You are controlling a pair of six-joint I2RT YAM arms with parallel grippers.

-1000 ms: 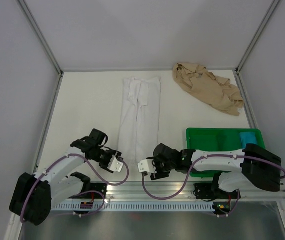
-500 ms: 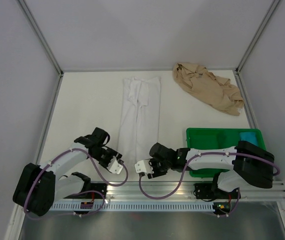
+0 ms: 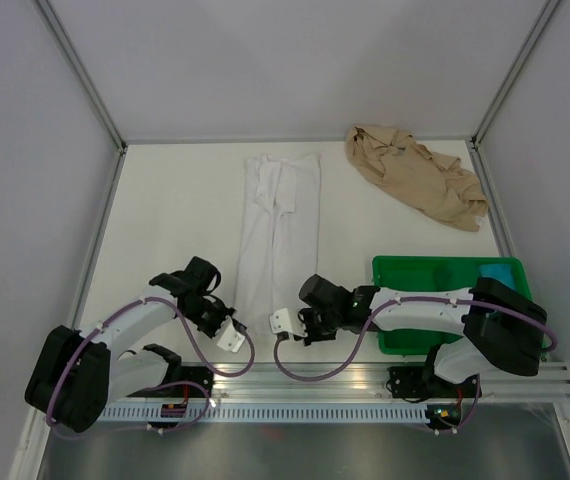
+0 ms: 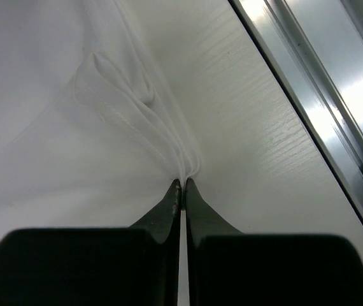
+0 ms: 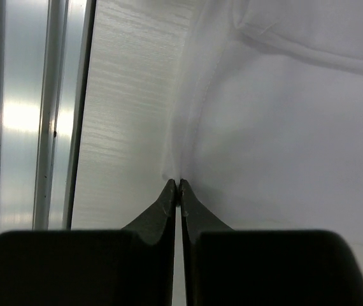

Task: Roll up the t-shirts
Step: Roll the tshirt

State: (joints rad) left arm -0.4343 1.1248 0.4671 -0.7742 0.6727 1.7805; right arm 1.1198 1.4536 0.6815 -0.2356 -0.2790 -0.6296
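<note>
The left tool (image 4: 181, 183) and right tool (image 5: 179, 183) are pinching shut on the near corners of the white t-shirt (image 3: 280, 225), which is lying as a long strip on the table (image 3: 170, 210), likely so the roll starts evenly. The wrist views are showing cloth caught between the tips; only the top view is showing the tan t-shirt (image 3: 417, 185) crumpled at the far right.

The scene is lit brightly and evenly from above, and only faint, soft shadows are cast. Strong glare is seen on the metal rail (image 4: 360, 105) in both wrist views. Beside the rail, the white t-shirt (image 4: 73, 127) is nearly washed out, its folds barely shaded.
</note>
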